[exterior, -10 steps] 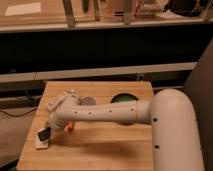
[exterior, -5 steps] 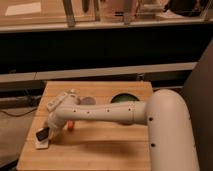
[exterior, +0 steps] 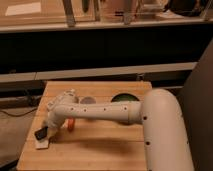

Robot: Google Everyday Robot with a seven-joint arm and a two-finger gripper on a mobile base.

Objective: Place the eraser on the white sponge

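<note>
The eraser [exterior: 41,133] is a small dark block at the left edge of the wooden table [exterior: 100,150]. It sits over the white sponge [exterior: 43,144], a flat white pad whose lower part shows below it. My gripper [exterior: 47,129] is at the end of the white arm [exterior: 105,112], right at the eraser and just above the sponge. Whether the eraser rests on the sponge or is held slightly above it cannot be told.
A small orange-red item [exterior: 71,125] lies just right of the gripper, under the arm. The elongated white knobbly part is the arm's wrist. A grey disc [exterior: 88,101] and a dark green bowl [exterior: 123,98] sit farther back. A dark shelf runs behind the table.
The arm and gripper have moved a little to the left over the white sponge with the eraser.
</note>
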